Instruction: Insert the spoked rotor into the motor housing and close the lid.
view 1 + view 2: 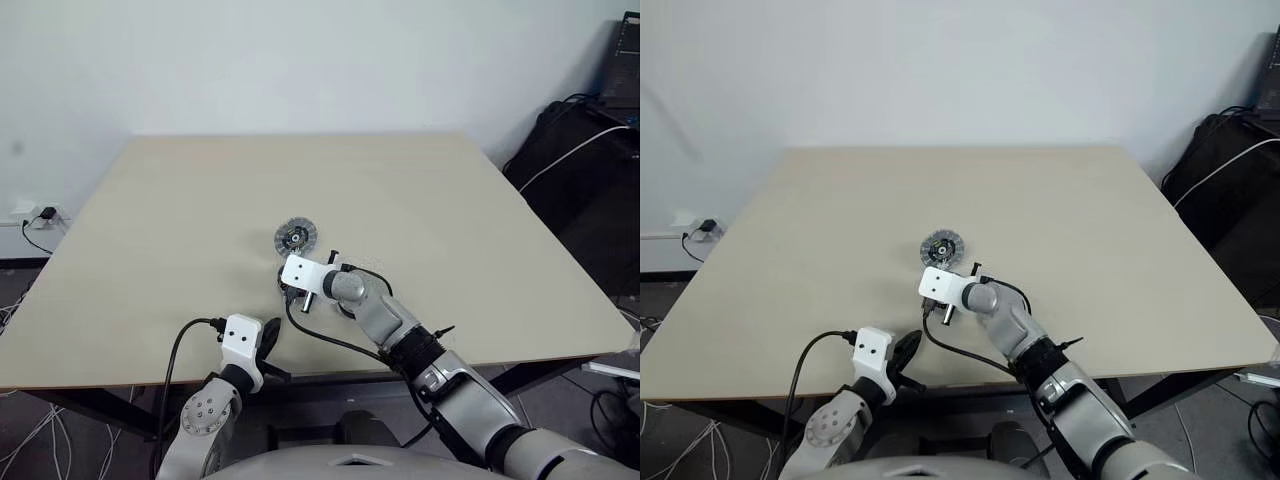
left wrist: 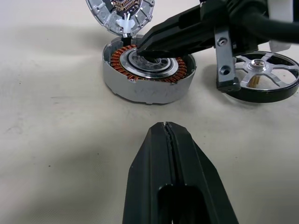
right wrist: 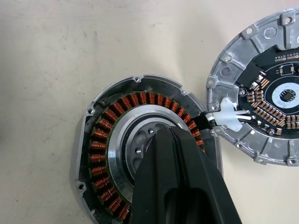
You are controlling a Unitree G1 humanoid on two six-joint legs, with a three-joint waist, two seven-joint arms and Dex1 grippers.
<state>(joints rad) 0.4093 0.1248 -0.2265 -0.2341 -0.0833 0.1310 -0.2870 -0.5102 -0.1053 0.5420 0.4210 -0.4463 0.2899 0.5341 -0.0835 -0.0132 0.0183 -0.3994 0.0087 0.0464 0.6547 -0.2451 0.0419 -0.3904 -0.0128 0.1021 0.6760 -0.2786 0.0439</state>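
So far neither step looks finished. Nearest the front edge of the beige tabletop (image 1: 150, 250), the left gripper (image 2: 166, 127) hangs with its two black fingers pressed flat together, holding nothing and aimed at the parts from a little way off. Further in, toward the middle of the tabletop, sits the motor housing (image 2: 148, 74), a shallow grey round cup ringed inside with copper-brown windings around a silvery centre. The right gripper (image 3: 164, 133) points down into that cup, its fingers also closed tight with nothing between them, tips over or on the centre; I cannot tell whether they touch. Just beside the housing, on its right, the spoked rotor (image 2: 266, 74) lies flat on the table, a silver wheel with a dark thick rim and open gaps between its spokes, so it is not yet inserted. Beyond the housing lies the lid (image 3: 261, 88), a grey ribbed disc with a dark circuit face upward, joined to the housing by a white connector. Inserting and closing both remain.
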